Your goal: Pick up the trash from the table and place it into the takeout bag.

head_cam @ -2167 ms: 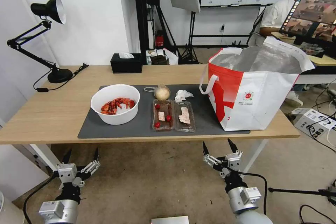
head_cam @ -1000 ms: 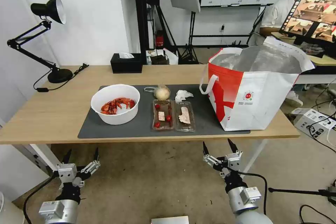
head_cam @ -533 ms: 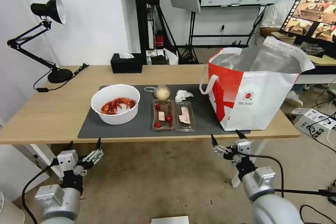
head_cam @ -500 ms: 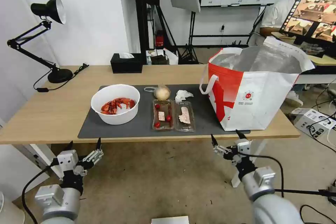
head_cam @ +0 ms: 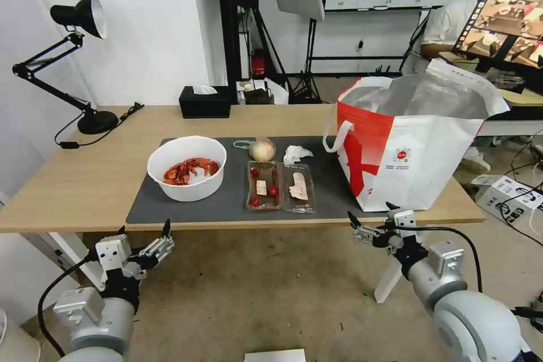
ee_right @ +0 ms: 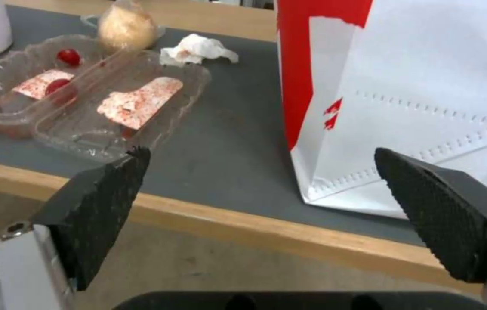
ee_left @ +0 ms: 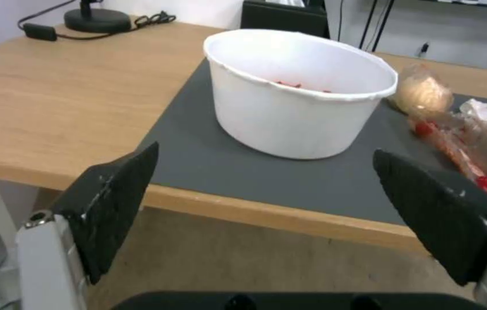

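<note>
Counter (head_cam: 85, 181) holding trash, takeout bag (head_cam: 407, 153) at right.
Left end effector (head_cam: 144, 237) and right end effector (head_cam: 373, 216) below front edge, fingers apart, empty.

The light-wood table (head_cam: 85, 181) carries a grey mat (head_cam: 226, 203), a desk lamp (head_cam: 85, 119) and a black tissue box (head_cam: 203, 103).

Bright even indoor light; soft shadows; wrist views slightly blurred.
</note>
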Available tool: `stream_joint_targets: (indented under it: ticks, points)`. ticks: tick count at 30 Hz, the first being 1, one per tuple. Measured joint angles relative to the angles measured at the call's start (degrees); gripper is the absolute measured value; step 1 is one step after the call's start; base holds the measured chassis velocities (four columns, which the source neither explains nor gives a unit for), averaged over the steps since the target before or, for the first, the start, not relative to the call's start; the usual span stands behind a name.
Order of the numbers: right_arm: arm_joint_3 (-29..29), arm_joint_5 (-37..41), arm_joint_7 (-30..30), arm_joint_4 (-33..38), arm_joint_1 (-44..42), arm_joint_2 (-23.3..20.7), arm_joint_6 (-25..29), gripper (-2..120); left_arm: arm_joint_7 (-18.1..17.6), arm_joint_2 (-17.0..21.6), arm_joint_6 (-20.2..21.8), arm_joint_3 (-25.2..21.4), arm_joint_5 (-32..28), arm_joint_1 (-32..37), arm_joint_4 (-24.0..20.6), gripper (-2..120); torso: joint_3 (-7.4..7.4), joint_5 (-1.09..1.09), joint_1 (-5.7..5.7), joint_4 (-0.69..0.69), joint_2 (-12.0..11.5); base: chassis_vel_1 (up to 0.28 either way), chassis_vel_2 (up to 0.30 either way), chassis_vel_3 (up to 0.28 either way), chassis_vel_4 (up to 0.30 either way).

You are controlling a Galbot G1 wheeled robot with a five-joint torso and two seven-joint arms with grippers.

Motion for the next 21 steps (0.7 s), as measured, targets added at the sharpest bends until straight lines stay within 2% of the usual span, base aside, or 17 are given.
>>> stream_joint_targets:
  ticks: [6,13,15,16,19,20,21]
  points:
    - [-0.6,1.0,0.2,0.0,0.0,0.2,0.6,100,0.0,0.1,0.4,0.1,-0.2,0.1,0.2,100,0.0,0.0,0.0,0.0,0.0,0.0,0.0,0.0,0.0]
    - [-2.1,6.1,1.4,0.2,1.1,-0.7,2.1,100,0.0,-0.2,1.1,0.3,-0.3,0.1,0.3,100,0.0,-0.01,0.0,0.0,0.0,0.0,0.0,0.0,0.0]
    - [-3.4,11.1,2.9,0.3,2.5,-0.8,2.8,100,0.0,-0.3,1.1,0.4,-0.6,0.3,0.3,100,0.0,-0.01,0.0,0.0,0.0,0.0,0.0,0.0,0.0]
    - [-3.4,11.1,2.9,0.3,2.5,-0.8,2.8,100,0.0,-0.3,1.1,0.4,-0.6,0.3,0.3,100,0.0,-0.01,0.0,0.0,0.0,0.0,0.0,0.0,0.0]
    - [-5.8,25.2,8.2,1.8,5.2,-0.6,3.1,100,0.0,0.0,1.0,0.2,-1.8,0.4,0.3,100,0.0,-0.01,0.0,0.01,0.0,0.0,0.0,0.0,0.0]
    - [-5.8,25.2,8.2,1.8,5.2,-0.6,3.1,100,0.0,0.0,1.0,0.2,-1.8,0.4,0.3,100,0.0,-0.01,0.0,0.01,0.0,0.0,0.0,0.0,0.0]
    - [-6.2,30.2,10.1,2.3,6.0,-0.5,3.1,100,0.0,0.2,0.9,0.0,-2.1,0.3,0.3,100,0.0,-0.01,0.0,0.01,0.0,0.0,0.0,0.0,0.0]
